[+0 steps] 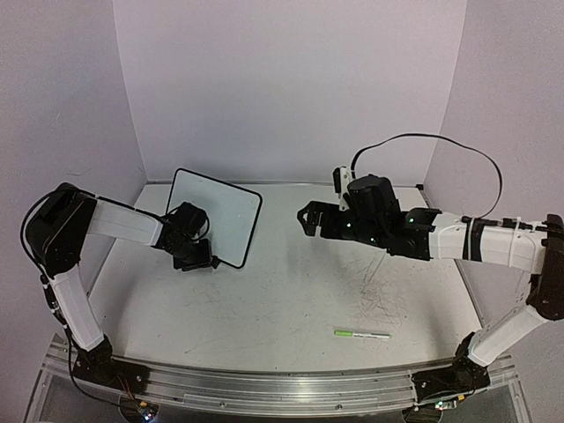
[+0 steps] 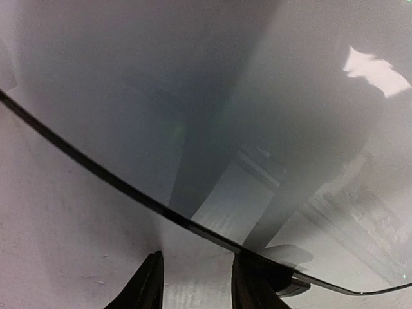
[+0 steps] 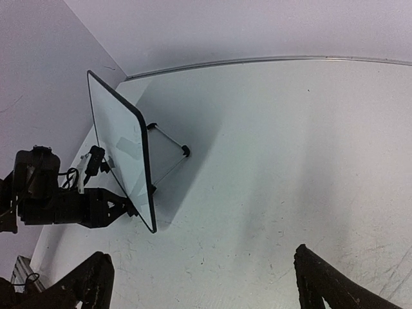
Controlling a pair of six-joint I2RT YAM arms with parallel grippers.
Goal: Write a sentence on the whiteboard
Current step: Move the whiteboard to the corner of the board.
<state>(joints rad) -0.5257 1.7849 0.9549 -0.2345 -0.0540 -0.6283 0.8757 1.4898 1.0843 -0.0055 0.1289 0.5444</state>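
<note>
our left hand (image 1: 197, 256) sits at the lower edge of the whiteboard (image 1: 218, 211), its two dark fingers (image 2: 152, 283) fairly close together with a gap between them. in the left wrist view the board's thin black frame (image 2: 96, 170) runs slantwise just past the fingertips and meets the right one. we cannot tell whether the hand is clamped on the board or only resting against it

the whiteboard stands tilted at the back left of the desk (image 1: 291, 300), close to the left wall. it is a small rectangle with rounded corners, and its face is glossy white, catching grey reflections and one bright patch of light. from the right wrist view we see it nearly edge-on, propped by a thin wire stand (image 3: 168, 145) with small black feet on the desk behind it

our right hand (image 1: 307, 218) hovers above the middle of the desk, well apart from the board, its fingers spread wide and grasping nothing

a marker (image 1: 362, 334) with a green end lies near the front right of the desk, just below some grey scuff marks (image 1: 379, 295)
</note>
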